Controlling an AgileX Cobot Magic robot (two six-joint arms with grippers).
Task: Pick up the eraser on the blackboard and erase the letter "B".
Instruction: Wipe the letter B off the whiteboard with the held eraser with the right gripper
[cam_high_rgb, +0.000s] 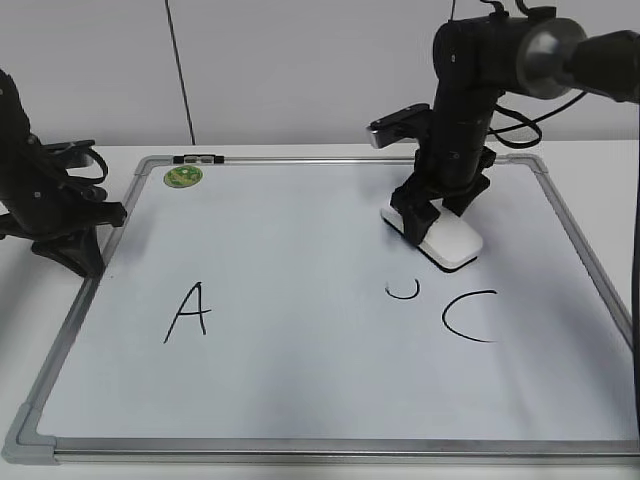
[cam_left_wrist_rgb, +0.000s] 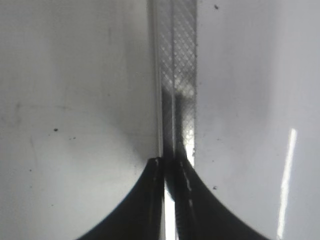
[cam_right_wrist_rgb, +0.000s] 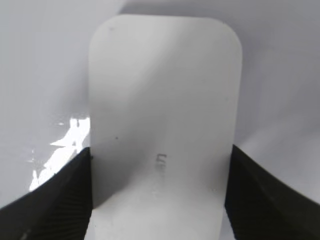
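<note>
Exterior view: blackboard (cam_high_rgb: 300, 240) lies flat on the table; our right gripper (cam_high_rgb: 436, 218) presses the eraser (cam_high_rgb: 452, 243) on its surface, just above a small black arc, the remaining letter "B" (cam_high_rgb: 402, 292), which sits between the black "A" (cam_high_rgb: 189, 312) and "C" (cam_high_rgb: 468, 317). Our left gripper (cam_high_rgb: 75, 240) rests at the board's left edge. Left wrist view: jaws together over the board's grey frame (cam_left_wrist_rgb: 175, 75). Right wrist view: jaws clamped on both long sides of the white eraser (cam_right_wrist_rgb: 162, 125), faint grey lettering on top.
</note>
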